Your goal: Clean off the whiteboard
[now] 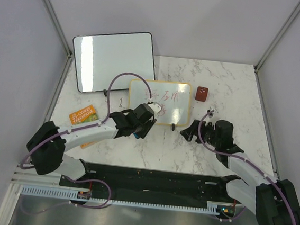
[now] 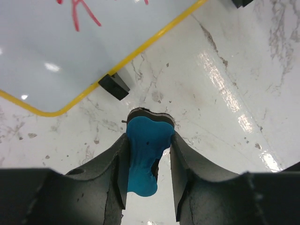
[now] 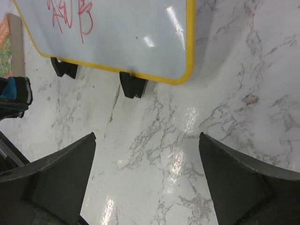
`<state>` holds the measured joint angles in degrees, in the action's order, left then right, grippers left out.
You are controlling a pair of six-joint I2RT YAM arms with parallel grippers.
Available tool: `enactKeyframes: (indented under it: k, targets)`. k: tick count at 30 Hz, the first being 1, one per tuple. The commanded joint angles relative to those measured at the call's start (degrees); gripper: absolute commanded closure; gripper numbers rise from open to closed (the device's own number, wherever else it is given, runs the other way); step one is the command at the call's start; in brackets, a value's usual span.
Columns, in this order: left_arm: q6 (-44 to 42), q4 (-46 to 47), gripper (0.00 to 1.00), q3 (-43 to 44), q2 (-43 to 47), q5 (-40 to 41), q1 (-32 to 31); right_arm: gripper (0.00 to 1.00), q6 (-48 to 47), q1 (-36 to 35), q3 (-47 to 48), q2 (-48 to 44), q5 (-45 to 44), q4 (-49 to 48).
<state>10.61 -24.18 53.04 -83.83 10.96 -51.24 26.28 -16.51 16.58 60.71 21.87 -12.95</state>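
The whiteboard [image 1: 165, 95] with a thin yellow frame stands mid-table on small black feet [image 3: 133, 84], and red handwriting covers its upper part. My left gripper [image 1: 145, 120] is at the board's near left edge, shut on a blue eraser [image 2: 145, 150]. In the left wrist view the eraser sits above bare marble, just short of the whiteboard [image 2: 70, 47] and its rounded corner. My right gripper [image 1: 193, 131] stands open over the table by the board's near right corner, nothing between its fingers. The right wrist view shows the whiteboard [image 3: 131, 33] ahead and the eraser [image 3: 8, 88] at far left.
A larger black-framed white board [image 1: 114, 61] leans at the back left. A small dark red object [image 1: 201, 93] lies right of the whiteboard. An orange packet [image 1: 84, 116] lies on the table partly under my left arm. Walls enclose the marble table [image 1: 222, 77] on three sides.
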Motion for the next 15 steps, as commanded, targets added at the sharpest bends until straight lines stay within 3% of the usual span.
enactKeyframes:
  k: [1,10,15]
  targets:
    - [3.0,0.7,0.98,0.8,7.8,6.3,-0.2,0.02,0.6,1.0,2.0,-1.4,-2.1,-4.6]
    - [0.0,-0.1,0.98,1.5,15.6,15.5,-0.2,0.02,-1.9,6.0,14.1,13.7,1.1,-8.0]
    - [-0.8,0.9,0.98,0.4,17.6,16.1,-0.2,0.02,-0.4,10.0,20.5,19.4,7.1,-12.4]
